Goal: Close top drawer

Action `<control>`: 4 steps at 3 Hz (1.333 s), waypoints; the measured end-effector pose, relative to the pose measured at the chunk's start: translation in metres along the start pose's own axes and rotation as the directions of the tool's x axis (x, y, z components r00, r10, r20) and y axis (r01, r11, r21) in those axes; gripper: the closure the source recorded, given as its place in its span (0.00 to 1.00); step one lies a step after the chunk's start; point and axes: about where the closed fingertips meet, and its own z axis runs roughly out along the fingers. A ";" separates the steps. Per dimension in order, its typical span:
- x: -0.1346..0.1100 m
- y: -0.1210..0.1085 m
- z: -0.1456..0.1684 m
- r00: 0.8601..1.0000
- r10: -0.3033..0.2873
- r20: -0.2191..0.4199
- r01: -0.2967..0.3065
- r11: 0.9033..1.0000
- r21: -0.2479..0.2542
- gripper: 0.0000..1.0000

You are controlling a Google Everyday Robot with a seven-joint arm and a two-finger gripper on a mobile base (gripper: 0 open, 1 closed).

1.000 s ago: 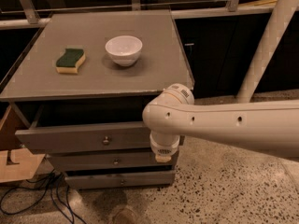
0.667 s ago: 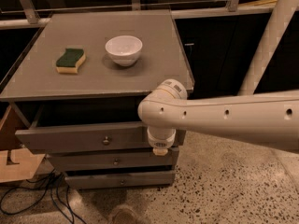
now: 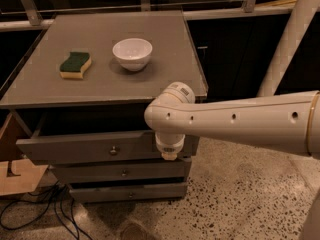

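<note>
The top drawer [image 3: 75, 148] is a wide grey wood drawer with a small round knob [image 3: 114, 150] at its centre. It stands pulled out from under the cabinet top, with a dark gap above its front panel. My gripper [image 3: 168, 153] hangs at the end of the white arm, which reaches in from the right. It points down against the right part of the drawer's front panel, to the right of the knob. The arm's wrist hides part of the panel's right side.
Two narrower grey drawer fronts [image 3: 122, 173] sit below. A white bowl [image 3: 132, 53] and a green-and-yellow sponge [image 3: 75, 65] lie on the cabinet top [image 3: 165, 79]. Cardboard [image 3: 17, 176] and black cables [image 3: 35, 209] lie on the floor at the left. A white post [image 3: 292, 39] stands at the right.
The arm's wrist and my gripper have moved a little to the left along the drawer's front panel. The drawer stands about as far out as before.
</note>
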 end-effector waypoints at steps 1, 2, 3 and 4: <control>0.001 -0.010 0.001 1.000 0.015 -0.001 -0.015 1.000 0.014 1.00; 0.001 -0.011 0.001 1.000 0.017 -0.001 -0.017 1.000 0.015 0.85; 0.001 -0.011 0.001 1.000 0.017 -0.001 -0.017 1.000 0.015 0.54; 0.001 -0.011 0.001 1.000 0.017 -0.001 -0.017 1.000 0.015 0.30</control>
